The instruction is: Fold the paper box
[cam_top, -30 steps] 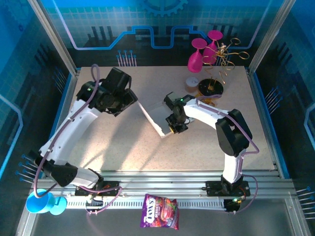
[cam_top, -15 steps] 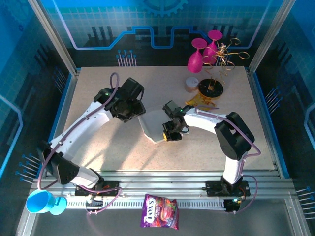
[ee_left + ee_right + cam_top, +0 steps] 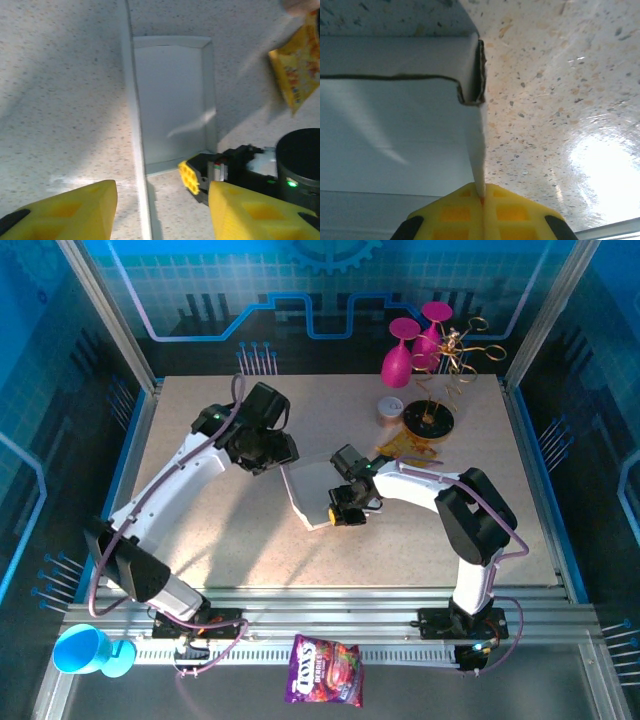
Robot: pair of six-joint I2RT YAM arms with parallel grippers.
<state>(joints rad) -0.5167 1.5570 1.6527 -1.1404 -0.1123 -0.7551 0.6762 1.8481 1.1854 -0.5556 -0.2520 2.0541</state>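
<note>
- Holding the paper box by one wall: the right pincer is shut tight on a thin upright edge at the box's near-right corner. In the right wrist view the wall runs straight down between the yellow fingers.
- Box sits mid-worktop, between the two arms and well apart from the yellow snack packet further back.
- Left pincer hangs over the box's far-left side. Its fingers are apart at a middling gap with nothing between them, and the long left wall runs below that gap. No contact seen.
- Progress, approx: partly done. The box looks like a shallow tray w/ base flat. The long left wall is standing and the far and right sides are raised a little. One corner shows a flap doubled over.
- Left to do, prob.: bring the remaining sides fully up and tuck tabs so the corners lock. Can't tell from these views which tabs are already seated.
- Next step likely for the left arm: close on or press the left wall while the right steadies.
</note>
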